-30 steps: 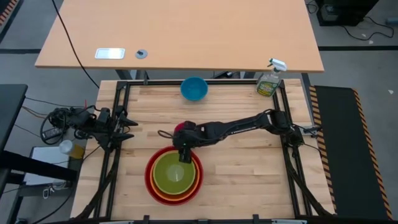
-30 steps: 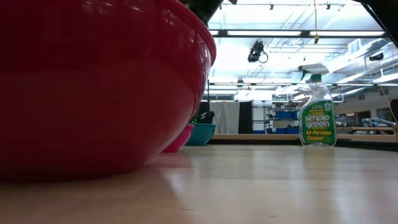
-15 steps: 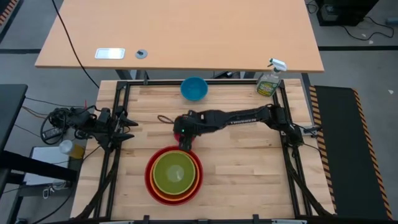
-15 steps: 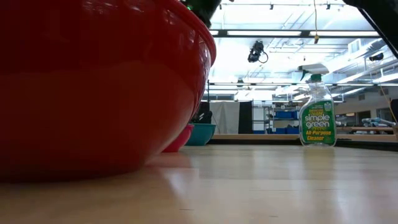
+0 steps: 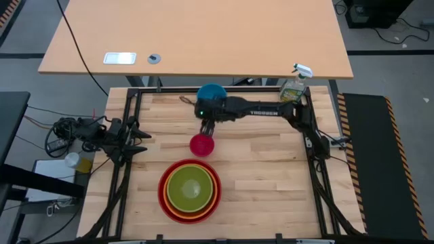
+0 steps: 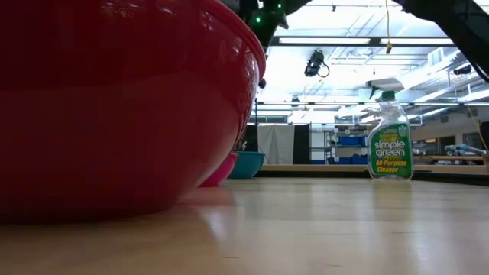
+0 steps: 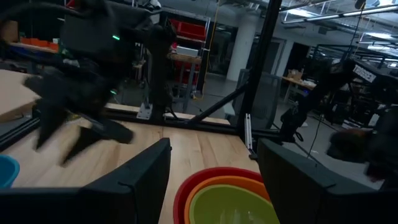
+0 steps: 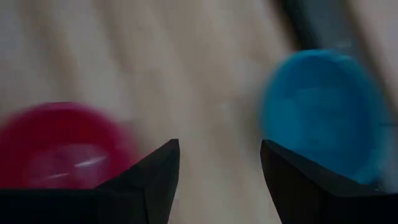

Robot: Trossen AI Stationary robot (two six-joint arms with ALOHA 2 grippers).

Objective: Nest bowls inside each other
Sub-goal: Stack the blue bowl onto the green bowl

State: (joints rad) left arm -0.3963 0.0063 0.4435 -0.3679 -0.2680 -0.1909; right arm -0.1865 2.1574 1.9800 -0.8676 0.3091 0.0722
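A red bowl [image 5: 163, 196] near the front edge holds an orange bowl [image 5: 215, 201] and, inside that, a lime green bowl [image 5: 190, 189]. The small pink bowl [image 5: 202, 144] stands alone on its base in the middle of the table. Near the far edge, the blue bowl [image 5: 213, 93] is partly covered by my right arm. My right gripper [image 5: 207, 126] hangs open in the air between the pink bowl [image 8: 62, 146] and the blue bowl [image 8: 323, 115], with nothing between its fingers. At the table's left edge my left gripper [image 7: 214, 180] stands open and holds nothing.
A green spray bottle [image 5: 293, 88] stands at the far right corner. A black frame [image 5: 129, 115] runs round the wooden table. In the low view the red bowl [image 6: 114, 99] fills the left half. There is bare wood right of the bowls.
My right gripper has swung from above the far rim of the nested bowls toward the table's far edge. It has passed over the pink bowl and now hangs close to the blue one. The pink bowl, half hidden before, now shows whole. No bowl has moved.
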